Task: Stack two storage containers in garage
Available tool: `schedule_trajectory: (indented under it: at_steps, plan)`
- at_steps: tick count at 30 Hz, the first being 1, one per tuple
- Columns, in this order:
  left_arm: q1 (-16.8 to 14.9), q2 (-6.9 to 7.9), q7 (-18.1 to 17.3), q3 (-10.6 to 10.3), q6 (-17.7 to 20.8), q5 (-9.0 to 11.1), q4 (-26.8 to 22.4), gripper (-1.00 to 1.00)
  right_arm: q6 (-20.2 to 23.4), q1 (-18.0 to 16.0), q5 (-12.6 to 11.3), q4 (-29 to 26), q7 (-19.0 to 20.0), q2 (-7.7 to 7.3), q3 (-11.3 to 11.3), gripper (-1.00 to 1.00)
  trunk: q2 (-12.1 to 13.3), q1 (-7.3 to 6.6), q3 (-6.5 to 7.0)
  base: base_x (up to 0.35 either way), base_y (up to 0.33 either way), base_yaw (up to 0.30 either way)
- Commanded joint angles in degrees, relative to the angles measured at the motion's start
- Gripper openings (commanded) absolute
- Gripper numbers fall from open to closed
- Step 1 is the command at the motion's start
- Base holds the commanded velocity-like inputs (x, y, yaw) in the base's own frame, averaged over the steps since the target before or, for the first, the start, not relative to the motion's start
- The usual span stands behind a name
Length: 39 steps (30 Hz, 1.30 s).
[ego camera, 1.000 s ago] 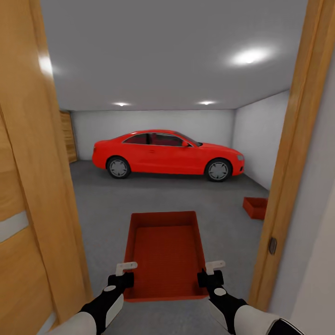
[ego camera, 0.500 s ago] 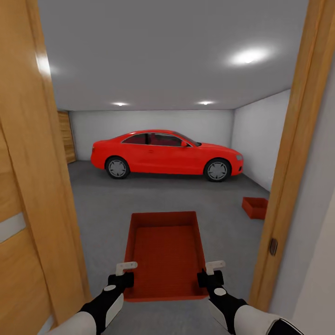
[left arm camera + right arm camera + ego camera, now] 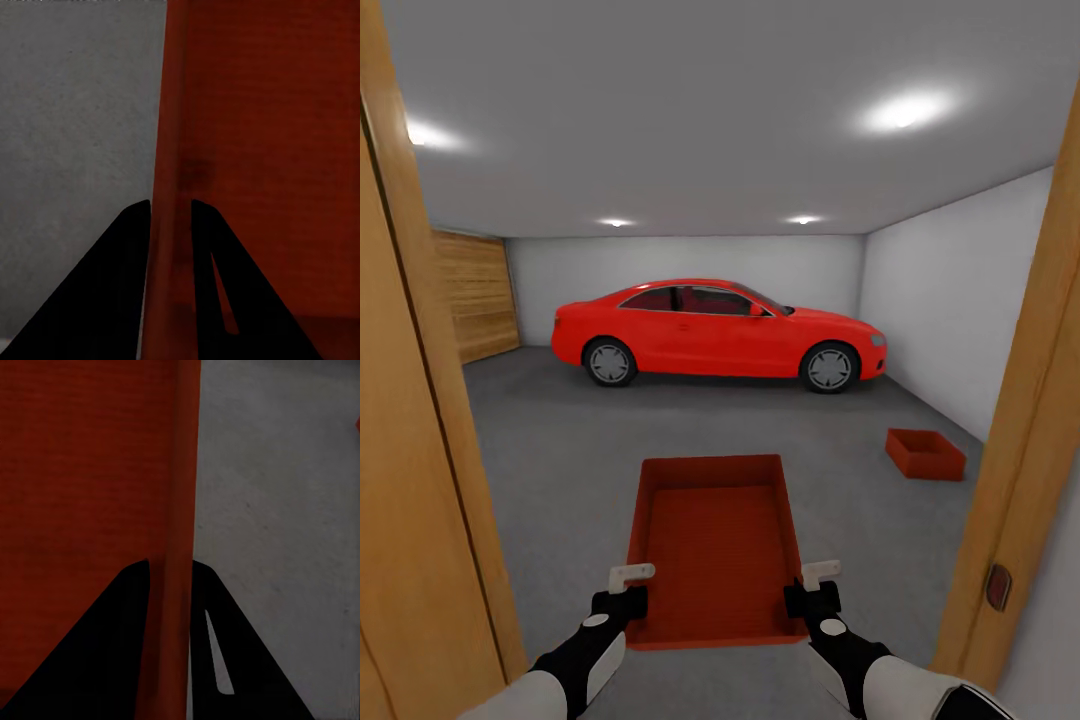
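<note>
You held the carried container level, left claw and right claw each pinching a side wall, so it cleared the door frame. The other container sat on the garage floor, right of the carried one, awaiting stacking.

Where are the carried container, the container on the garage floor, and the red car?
carried container [image 3: 715, 540], head view, its inner base.
container on the floor [image 3: 926, 455], head view, its near wall.
red car [image 3: 715, 335], head view, its side door.

Home garage seen through a wooden doorway, red car, grey floor, pale walls, ceiling lights
</note>
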Motion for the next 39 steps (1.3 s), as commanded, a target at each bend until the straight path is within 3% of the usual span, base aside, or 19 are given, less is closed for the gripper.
schedule_trajectory:
  at_steps: [1, 39]
  plan:
    - [0.0, 0.22, 2.3, -1.1, -1.9, -0.3, -0.1, -1.0, 0.3, -0.1, -0.2, -0.1, 0.1, 0.05, -4.4, -1.0, -0.1, 0.04, -0.09, 0.322, 0.0, 0.0]
    - [0.0, 0.31, 2.3, -1.2, -2.0, -0.4, -0.3, -1.0, 0.2, -0.1, -0.2, -0.1, 0.1, 0.05, -4.4, -1.0, -0.1, 0.04, -0.09, 0.323, 0.0, 0.0]
